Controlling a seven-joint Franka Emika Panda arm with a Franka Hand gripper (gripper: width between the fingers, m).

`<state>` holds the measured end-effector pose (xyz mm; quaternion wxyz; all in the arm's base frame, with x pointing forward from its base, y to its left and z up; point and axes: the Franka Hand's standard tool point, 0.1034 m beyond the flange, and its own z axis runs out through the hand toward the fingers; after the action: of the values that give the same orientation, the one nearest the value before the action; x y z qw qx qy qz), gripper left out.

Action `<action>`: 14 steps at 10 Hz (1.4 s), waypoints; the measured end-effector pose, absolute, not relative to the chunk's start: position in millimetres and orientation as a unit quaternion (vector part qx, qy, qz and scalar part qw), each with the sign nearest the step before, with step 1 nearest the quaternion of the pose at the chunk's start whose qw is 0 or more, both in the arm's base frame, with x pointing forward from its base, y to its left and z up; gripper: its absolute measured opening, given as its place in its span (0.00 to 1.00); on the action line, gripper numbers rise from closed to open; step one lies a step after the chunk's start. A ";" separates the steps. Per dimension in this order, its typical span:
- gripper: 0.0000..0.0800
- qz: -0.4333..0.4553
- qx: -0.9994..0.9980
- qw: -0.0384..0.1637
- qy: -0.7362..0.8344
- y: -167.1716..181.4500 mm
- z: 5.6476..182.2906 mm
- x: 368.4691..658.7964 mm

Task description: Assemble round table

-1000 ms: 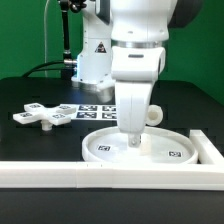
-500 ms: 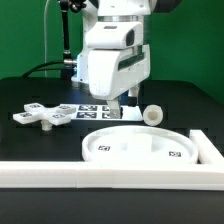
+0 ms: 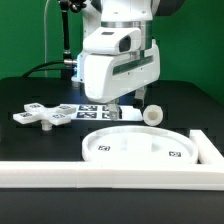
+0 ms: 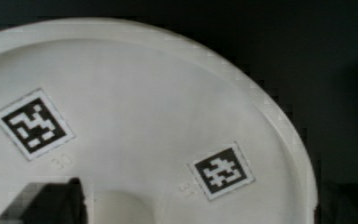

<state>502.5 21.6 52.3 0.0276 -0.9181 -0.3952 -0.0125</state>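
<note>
Black bench (image 3: 40,145), green backdrop behind. Lying flat just beside the long white border wall (image 3: 60,172): the round disc (image 3: 140,147), rim and square tags facing up. Resting just behind it, toward the exterior view's right: the short leg (image 3: 153,114). Sitting well apart, toward the exterior view's left: the cross-shaped base (image 3: 42,115). Hovering near the disc's far edge: the gripper (image 3: 126,103), wide open

Disc (image 3: 140,148) just behind border wall (image 3: 60,172), leg (image 3: 153,114) behind disc, cross base (image 3: 40,116) at exterior view's left
</note>
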 end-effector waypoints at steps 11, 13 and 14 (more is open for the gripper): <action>0.81 0.010 -0.971 0.065 0.231 51.1 41.8 474.5; 0.81 0.021 -0.949 0.065 0.308 66.2 38.2 464.6; 0.81 0.022 -0.941 0.069 0.332 66.5 38.4 465.2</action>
<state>465.2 66.5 38.4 0.0688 -0.9405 0.3319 0.0225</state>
